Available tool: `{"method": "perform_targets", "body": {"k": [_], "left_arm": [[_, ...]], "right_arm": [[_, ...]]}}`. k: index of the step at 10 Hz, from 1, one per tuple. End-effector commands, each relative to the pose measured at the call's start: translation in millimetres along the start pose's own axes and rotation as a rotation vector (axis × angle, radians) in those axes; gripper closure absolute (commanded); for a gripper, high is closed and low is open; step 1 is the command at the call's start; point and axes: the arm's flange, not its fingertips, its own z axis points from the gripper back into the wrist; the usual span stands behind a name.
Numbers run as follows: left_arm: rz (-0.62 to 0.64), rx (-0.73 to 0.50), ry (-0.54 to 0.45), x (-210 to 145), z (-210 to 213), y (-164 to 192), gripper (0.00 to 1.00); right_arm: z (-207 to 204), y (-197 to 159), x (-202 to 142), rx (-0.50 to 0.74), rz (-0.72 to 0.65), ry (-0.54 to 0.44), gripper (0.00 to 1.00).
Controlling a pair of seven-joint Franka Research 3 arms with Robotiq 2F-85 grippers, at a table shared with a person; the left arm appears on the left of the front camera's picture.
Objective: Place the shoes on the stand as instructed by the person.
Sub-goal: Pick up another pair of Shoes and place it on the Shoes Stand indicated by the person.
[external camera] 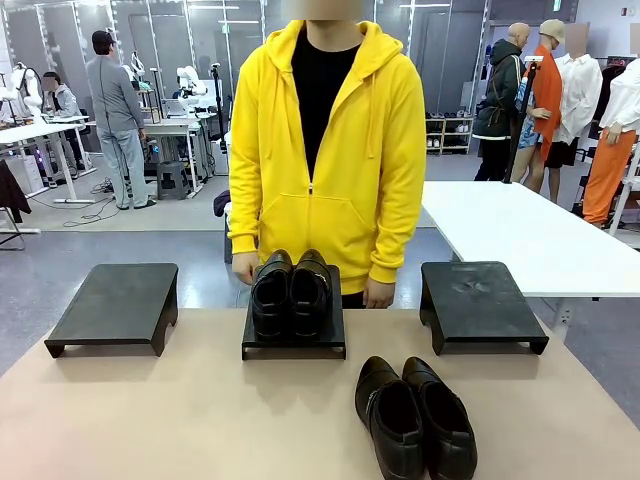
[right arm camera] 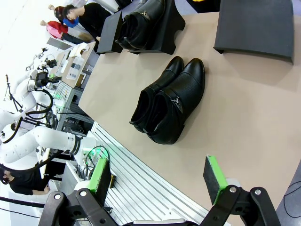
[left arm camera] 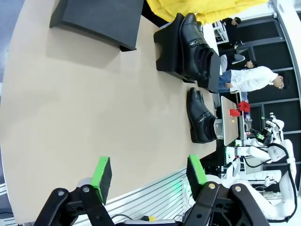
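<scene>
Left gripper (left arm camera: 148,173): jaws wide, empty. Right gripper (right arm camera: 157,178): likewise.
Loose pair of shoes (right arm camera: 168,101): on table (right arm camera: 244,117), near right gripper, touching side by side. Likely stiff, glossy (slippery); grasp at the ankle collar.
Second pair (external camera: 291,292): on middle stand (external camera: 293,347).

No readable text (or labels)

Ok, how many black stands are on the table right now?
3. The left stand at the far left, the middle stand carrying a pair of shoes, and the right stand at the far right. None seems hidden.
</scene>
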Motion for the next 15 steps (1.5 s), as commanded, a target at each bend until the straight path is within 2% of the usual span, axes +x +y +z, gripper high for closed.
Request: {"method": "perform_targets", "body": {"k": [1,15], "left_arm": [[-0.008,-0.015,-0.011,-1.1,3.6,-0.1,0.18],[-0.008,-0.015,-0.011,-1.1,3.6,-0.1,0.18]], "right_arm": [[0.5,-0.1,0.0,0.014,0.014,-0.012,0.0],[0.5,-0.1,0.0,0.014,0.014,-0.012,0.0]]}}
